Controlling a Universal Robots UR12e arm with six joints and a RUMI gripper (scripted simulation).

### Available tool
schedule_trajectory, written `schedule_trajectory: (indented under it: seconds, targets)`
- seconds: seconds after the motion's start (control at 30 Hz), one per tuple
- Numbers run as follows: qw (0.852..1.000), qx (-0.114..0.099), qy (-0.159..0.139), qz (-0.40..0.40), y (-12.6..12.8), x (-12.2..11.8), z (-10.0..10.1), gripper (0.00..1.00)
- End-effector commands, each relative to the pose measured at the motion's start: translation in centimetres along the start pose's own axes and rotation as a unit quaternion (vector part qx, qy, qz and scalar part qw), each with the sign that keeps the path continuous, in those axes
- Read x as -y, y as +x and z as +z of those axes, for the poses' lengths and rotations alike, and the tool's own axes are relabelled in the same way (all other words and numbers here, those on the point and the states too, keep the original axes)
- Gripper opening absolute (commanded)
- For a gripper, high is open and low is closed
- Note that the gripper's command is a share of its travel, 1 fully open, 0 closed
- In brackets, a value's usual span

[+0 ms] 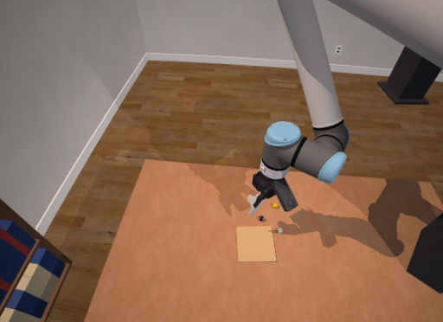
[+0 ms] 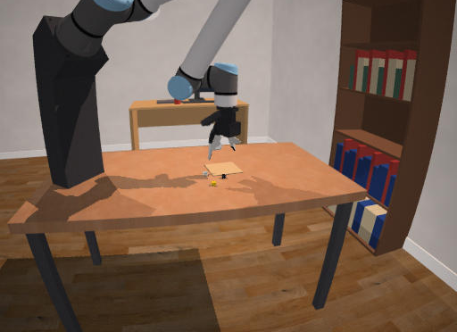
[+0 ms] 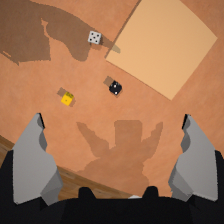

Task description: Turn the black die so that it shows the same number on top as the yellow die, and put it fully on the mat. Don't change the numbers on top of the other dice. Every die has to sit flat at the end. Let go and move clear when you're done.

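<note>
three dice on the surface (image 3: 30, 75) | black die (image 3: 115, 88) just off mat (image 3: 160, 45), at its 7 o'clock | tool (image 3: 114, 150) wide, holding nothing

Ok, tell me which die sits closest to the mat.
The black die, just off the mat's edge. The white die sits slightly farther from it, and the yellow die farthest.

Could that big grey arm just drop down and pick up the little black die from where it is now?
Probably yes. The gripper hangs open above the table, and the small black die sits apart from the yellow die, white die and tan mat, with nothing over it.
</note>
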State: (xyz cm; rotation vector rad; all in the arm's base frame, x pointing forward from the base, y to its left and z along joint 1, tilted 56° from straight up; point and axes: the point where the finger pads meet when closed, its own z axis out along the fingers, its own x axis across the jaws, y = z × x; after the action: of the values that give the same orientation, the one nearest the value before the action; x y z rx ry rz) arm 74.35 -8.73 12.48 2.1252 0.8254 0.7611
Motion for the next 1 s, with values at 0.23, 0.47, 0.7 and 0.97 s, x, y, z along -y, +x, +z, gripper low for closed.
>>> schedule_trajectory:
  seconds: [0.23,0.47,0.7,0.97]
  targets:
    - [0.990,0.001,0.000,0.142,0.29,-0.28,0.46,1.00]
    - [0.976,0.001,0.000,0.220,0.42,-0.50,0.75,1.00]
    - [0.962,0.001,0.000,0.271,0.49,-0.68,0.95,1.00]
    - [0.955,0.001,0.000,0.296,0.53,-0.76,1.04,1.00]
